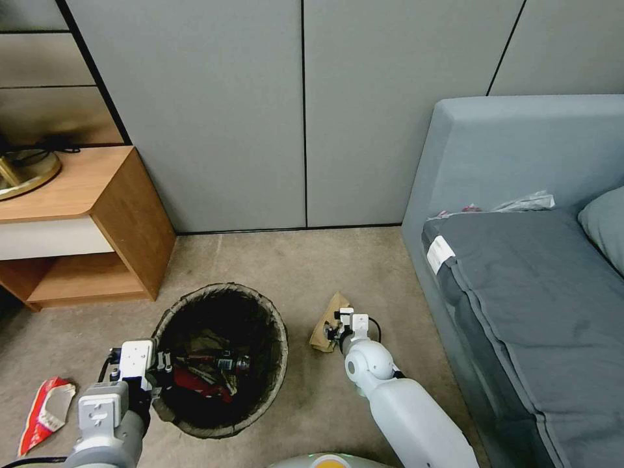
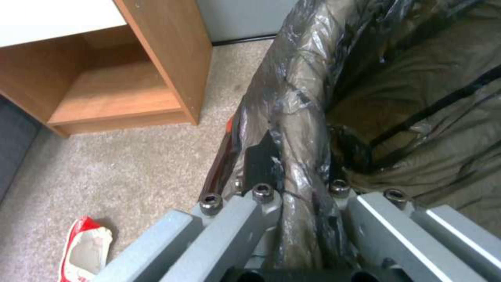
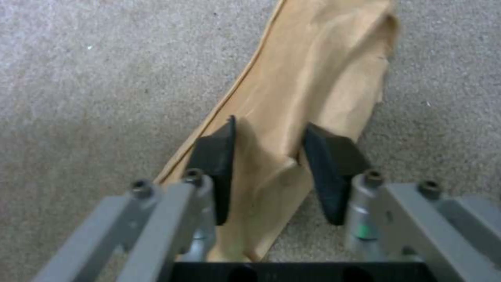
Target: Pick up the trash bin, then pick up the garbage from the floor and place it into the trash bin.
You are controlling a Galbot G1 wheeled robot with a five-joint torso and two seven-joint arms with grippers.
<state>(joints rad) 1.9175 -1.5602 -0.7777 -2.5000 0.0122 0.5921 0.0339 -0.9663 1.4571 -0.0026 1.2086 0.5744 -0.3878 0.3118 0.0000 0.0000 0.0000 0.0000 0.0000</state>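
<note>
A: Item one, the trash bin [image 1: 221, 359]. Location?
B: On the carpet [image 1: 286, 260], in front of the wooden side cabinet [image 1: 84, 227] and left of the grey sofa [image 1: 520, 260]. Round, rim wrapped in a dark liner; red and dark wrappers lie inside.

A: Item two, left claw [image 1: 158, 372].
B: Left arm reaches forward from the lower left, wrist level with the rim. In the left wrist view the left claw [image 2: 295, 184] is clamped on the bin's lined rim [image 2: 292, 117], one dark pad outside the wall, the other finger inside.

A: Item three, right claw [image 1: 337, 331].
B: Right arm stretched forward and down toward the floor, between the bin and the sofa, white forearm angled toward the carpet, claw at the crumpled brown paper [image 1: 325, 325]. In the right wrist view the right claw [image 3: 266, 168] has its pads [image 3: 217, 164] set apart on either side of a raised fold of the brown paper [image 3: 313, 78], touching it. Whether they have a firm pinch cannot be told. The paper lies on the carpet.

A: Item four, other litter?
B: A red-and-white snack packet [image 1: 45, 413] flat on the carpet left of the left arm, well apart from the bin. A clear crumpled wrapper [image 1: 523, 201] on the sofa seat against the backrest.
</note>
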